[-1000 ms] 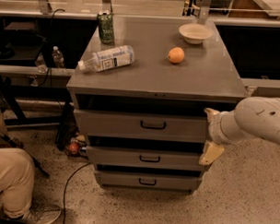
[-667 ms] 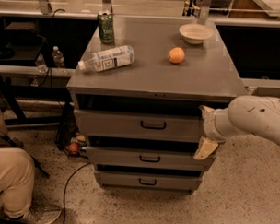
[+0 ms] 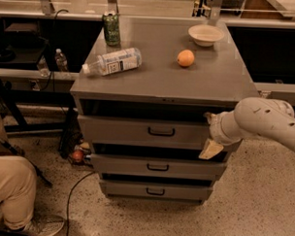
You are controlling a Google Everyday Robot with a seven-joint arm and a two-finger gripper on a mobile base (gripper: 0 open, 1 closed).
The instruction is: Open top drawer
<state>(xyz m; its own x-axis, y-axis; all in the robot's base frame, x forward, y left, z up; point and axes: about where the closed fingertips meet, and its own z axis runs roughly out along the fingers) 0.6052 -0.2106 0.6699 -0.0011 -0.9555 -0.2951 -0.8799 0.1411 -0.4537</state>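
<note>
The gripper (image 3: 211, 137) sits at the right end of the top drawer (image 3: 118, 131), and its arm (image 3: 264, 119) fills that side. The handle (image 3: 161, 132) faces open floor (image 3: 149, 219), so the front approach is free. On the left, a person's leg (image 3: 11, 188) and a cable (image 3: 68, 204) crowd the floor. Bottle (image 3: 113, 62), can (image 3: 111, 29), orange (image 3: 185, 58) and bowl (image 3: 205, 34) stand on the cabinet top, above the drawer fronts

The top drawer (image 3: 122, 131), the widest and tallest-fronted of three grey metal drawers, lies just under the table (image 3: 158, 86) top. A black loop handle (image 3: 161, 132) sits at its centre. It seems pushed in. The gripper (image 3: 210, 146) is at its right end.
</note>
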